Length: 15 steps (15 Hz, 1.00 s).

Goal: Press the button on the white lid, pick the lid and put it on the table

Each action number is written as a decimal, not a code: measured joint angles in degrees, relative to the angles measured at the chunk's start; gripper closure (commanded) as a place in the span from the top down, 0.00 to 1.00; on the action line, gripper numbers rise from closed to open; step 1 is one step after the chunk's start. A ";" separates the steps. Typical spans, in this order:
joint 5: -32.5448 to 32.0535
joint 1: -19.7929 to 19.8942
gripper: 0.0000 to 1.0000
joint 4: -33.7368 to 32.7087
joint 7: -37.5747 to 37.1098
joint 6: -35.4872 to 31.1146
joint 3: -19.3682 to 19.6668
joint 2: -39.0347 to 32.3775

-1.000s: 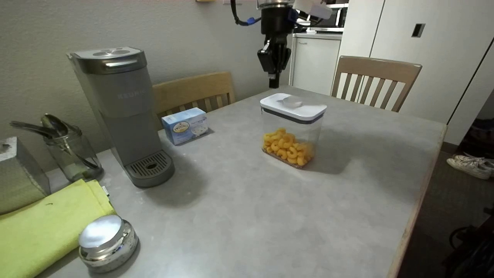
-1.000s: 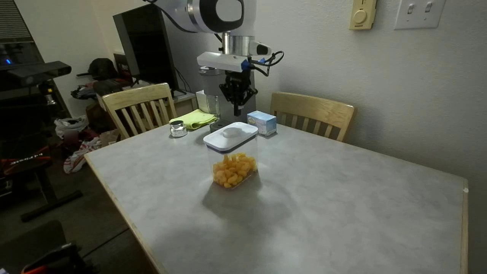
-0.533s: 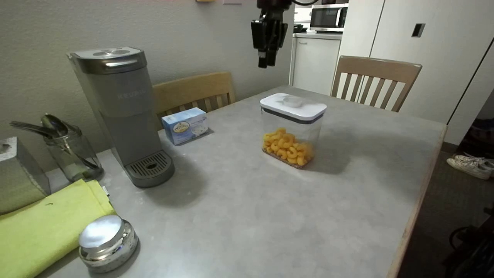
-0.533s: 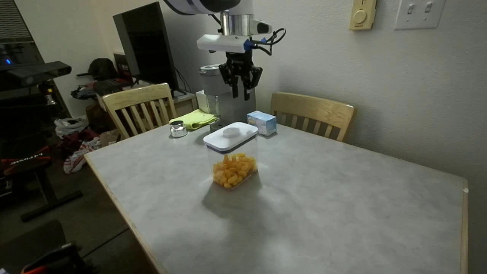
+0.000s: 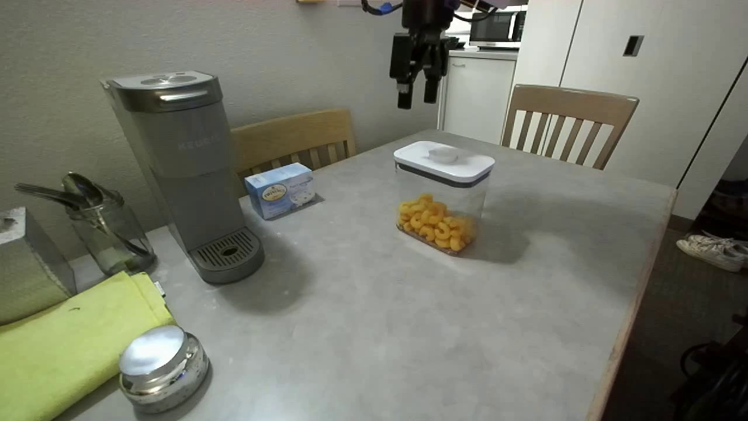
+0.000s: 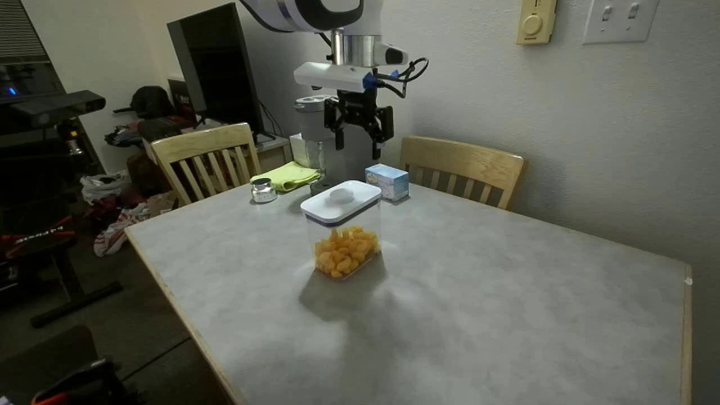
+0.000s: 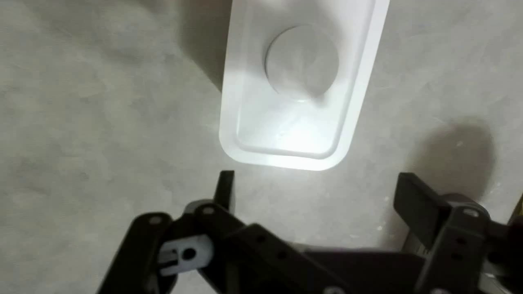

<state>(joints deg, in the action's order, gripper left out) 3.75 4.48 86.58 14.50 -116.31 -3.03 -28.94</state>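
The white lid [image 5: 418, 151] sits on a clear container [image 5: 441, 216] of yellow pasta in both exterior views. At its centre the round button [image 6: 341, 196] stands proud of the lid; in the wrist view the button [image 7: 302, 63] shows as a pale disc partly in shadow. Above the lid, well apart from it, my gripper [image 6: 358, 145] hangs with its fingers spread and nothing between them. In the wrist view the lid's near end lies just beyond the gripper [image 7: 316, 179]. The container stands on the grey table [image 5: 362, 316].
A coffee maker [image 5: 187, 169] and a blue tea box [image 5: 281, 190] stand along the wall side. A silver-lidded jar [image 5: 163, 368], a yellow cloth [image 5: 82, 345] and a glass jar of cutlery [image 5: 111, 234] are at the same end. Wooden chairs [image 6: 461, 171] flank the table.
My gripper has gone from shut to wide open. It rose away from the lid, then came down slightly. The lid and container have stayed in place.
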 measured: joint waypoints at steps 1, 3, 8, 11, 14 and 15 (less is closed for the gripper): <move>0.00 0.08 1.00 0.68 -0.02 0.00 0.12 -0.01; 0.00 0.18 1.00 1.97 -0.11 0.01 0.29 -0.02; 0.13 0.24 1.00 4.65 -0.57 0.06 0.36 0.01; 0.97 0.25 1.00 6.06 -0.50 0.08 0.36 0.02; 2.09 0.34 1.00 6.92 -0.03 0.08 0.36 0.02; 2.15 0.36 1.00 6.95 -0.01 0.08 0.35 0.02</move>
<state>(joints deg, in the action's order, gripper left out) 5.90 4.84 93.53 14.49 -116.23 -2.68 -28.92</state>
